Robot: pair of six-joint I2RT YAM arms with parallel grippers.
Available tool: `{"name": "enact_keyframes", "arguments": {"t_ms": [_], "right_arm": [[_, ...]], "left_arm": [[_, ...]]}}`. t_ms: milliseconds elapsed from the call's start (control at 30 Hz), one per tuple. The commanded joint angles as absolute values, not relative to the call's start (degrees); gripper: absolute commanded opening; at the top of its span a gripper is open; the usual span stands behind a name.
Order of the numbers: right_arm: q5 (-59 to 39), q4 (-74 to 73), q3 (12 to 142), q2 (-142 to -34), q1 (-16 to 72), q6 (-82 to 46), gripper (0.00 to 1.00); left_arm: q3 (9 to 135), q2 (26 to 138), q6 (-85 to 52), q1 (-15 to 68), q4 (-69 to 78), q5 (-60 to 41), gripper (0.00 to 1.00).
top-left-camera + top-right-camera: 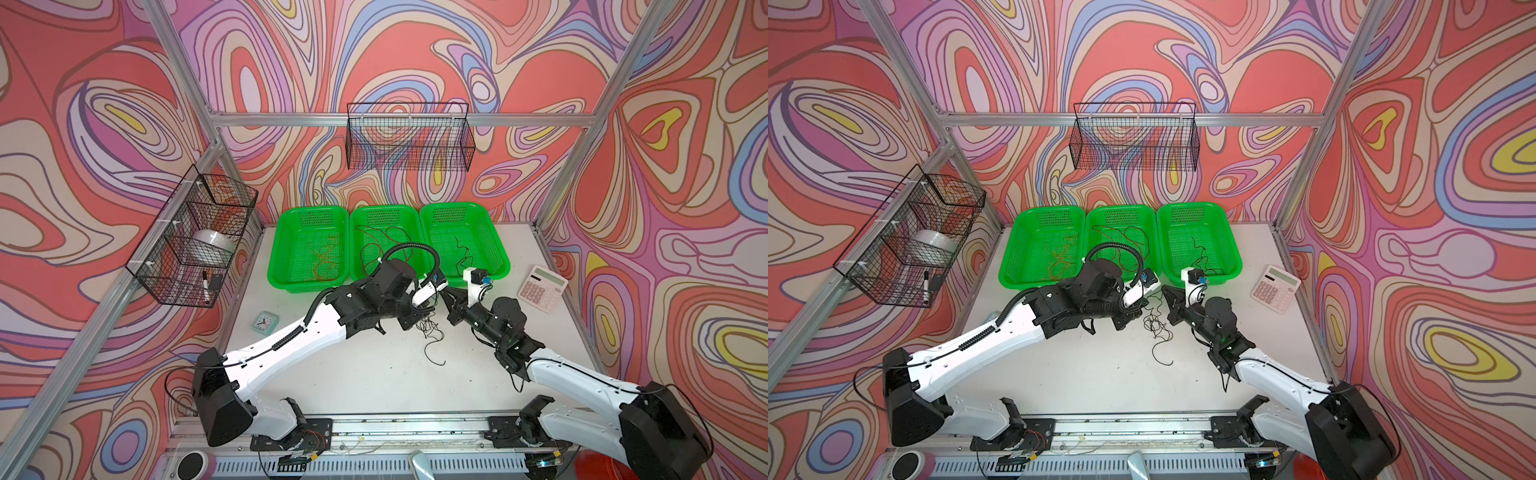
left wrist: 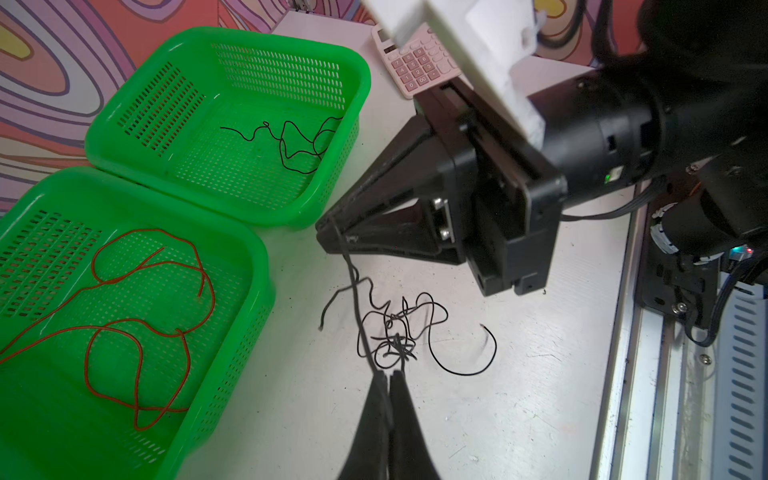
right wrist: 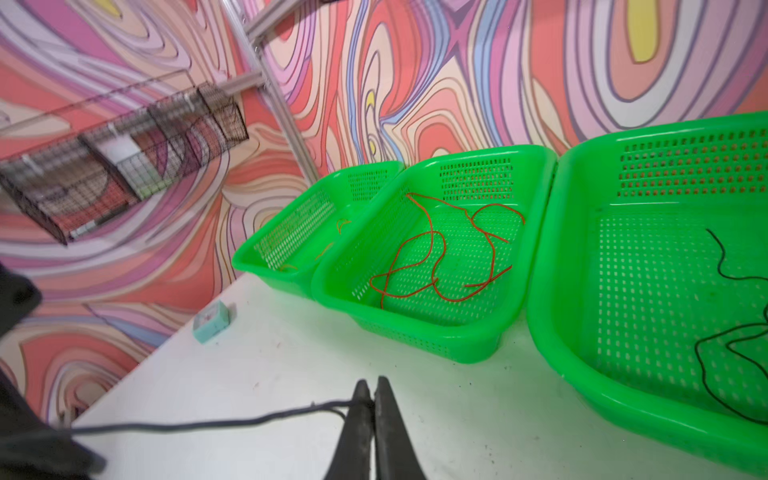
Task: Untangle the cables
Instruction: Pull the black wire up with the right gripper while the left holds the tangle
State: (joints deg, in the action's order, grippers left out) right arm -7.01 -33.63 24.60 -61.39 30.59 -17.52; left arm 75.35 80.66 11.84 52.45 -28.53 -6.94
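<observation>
Three green baskets stand in a row along the tabletop's (image 1: 374, 374) far edge. Left basket (image 1: 313, 209): orange cables (image 1: 324, 259). Middle basket (image 1: 384, 208): red-brown cables (image 2: 137, 320). Right basket (image 1: 457, 204): one black cable (image 2: 291, 141), loosely looped. The black tangle (image 2: 395, 336) lies on the tabletop near its middle, just in front of the middle and right baskets, and shows in both top views (image 1: 1156, 326). One loose end curls out toward the near edge. Left gripper (image 2: 389, 376): jaws fully closed, pinching a strand at the edge of the tangle. Right gripper (image 3: 372, 392): jaws also closed tight, with a black strand nipped at the tips. In the left wrist view that strand runs almost straight from the right gripper's tip (image 2: 332, 232) down past the tangle to the left fingertips. Whether it is one strand end to end I cannot tell, since it crosses the knot. The two grippers sit near each other, just in front of the baskets. Calculator (image 1: 542, 289) near the right edge, small clock (image 1: 264, 322) near the left edge, both well apart from the tangle.
</observation>
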Motion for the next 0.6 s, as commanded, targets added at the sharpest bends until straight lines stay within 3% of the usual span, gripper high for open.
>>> {"name": "enact_keyframes", "arguments": {"t_ms": [0, 233, 567], "right_arm": [[2.01, -28.26, 27.95, -57.49, 30.85, -14.26, 0.00], [1.64, -14.90, 35.62, -56.45, 30.82, -5.56, 0.00], [16.69, -7.83, 37.35, -59.63, 30.85, -6.91, 0.00]], "left_arm": [[74.27, 79.22, 12.44, 52.56, -29.79, -6.94, 0.00], [70.90, 79.18, 11.66, 52.57, -25.07, -7.05, 0.00], [75.20, 77.43, 14.44, 52.56, -28.07, -4.65, 0.00]]}}
